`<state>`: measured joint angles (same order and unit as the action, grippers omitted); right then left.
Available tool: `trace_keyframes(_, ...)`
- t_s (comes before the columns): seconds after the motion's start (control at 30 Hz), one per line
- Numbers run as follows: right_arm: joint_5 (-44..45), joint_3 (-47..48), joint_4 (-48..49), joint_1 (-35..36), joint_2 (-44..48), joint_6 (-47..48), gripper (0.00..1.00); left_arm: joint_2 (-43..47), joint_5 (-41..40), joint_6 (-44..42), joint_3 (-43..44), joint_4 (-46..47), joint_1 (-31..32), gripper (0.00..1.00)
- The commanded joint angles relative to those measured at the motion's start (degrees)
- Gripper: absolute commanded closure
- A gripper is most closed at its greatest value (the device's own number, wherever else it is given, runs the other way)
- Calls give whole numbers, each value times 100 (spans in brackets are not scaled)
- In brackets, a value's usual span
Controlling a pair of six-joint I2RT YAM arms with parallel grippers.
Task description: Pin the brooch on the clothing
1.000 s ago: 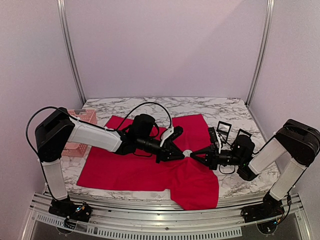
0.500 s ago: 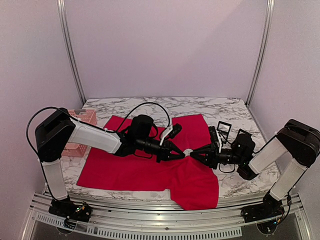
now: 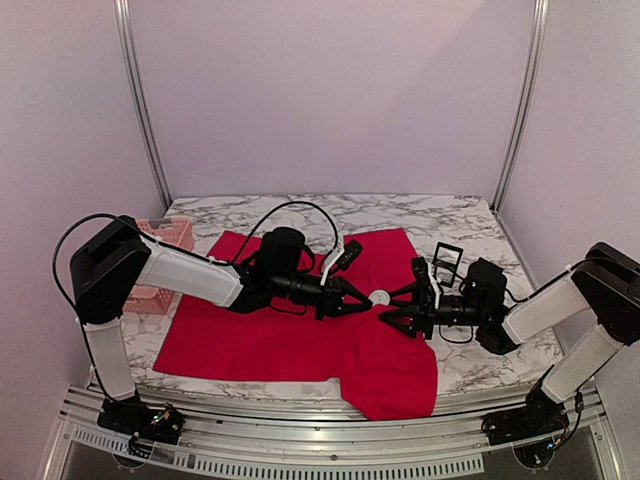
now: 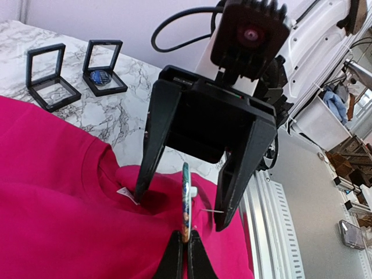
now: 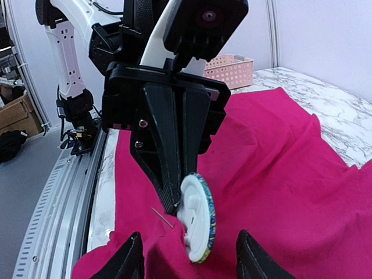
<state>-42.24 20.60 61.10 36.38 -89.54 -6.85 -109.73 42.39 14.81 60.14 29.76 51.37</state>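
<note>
Brooch is sitting edge-on in my left gripper, which is clamping its rim, just at the collar of the red T-shirt. My right gripper is straddling it, fingers spread, gripping nothing. I am judging that the thin pin is risking skating off loose fabric, or the disc twisting free.

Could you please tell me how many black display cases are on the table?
2, side by side on the marble table past the red T-shirt: one case looks empty, the other holds something blue. Others may be hidden.
</note>
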Motion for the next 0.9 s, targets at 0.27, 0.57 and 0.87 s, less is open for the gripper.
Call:
trace_keyframes(0.27, 81, 443, 181, 24, -480, 147, 53, -31, -143, -130, 20, 171, 112, 100)
trace_keyframes(0.57, -138, 432, 500, 22, -489, -82, 73, 15, -147, -459, -35, 60, 144, 100)
trace_keyframes(0.87, -350, 406, 607, -30, -552, -289, 88, 107, -258, -918, -88, -24, 162, 100)
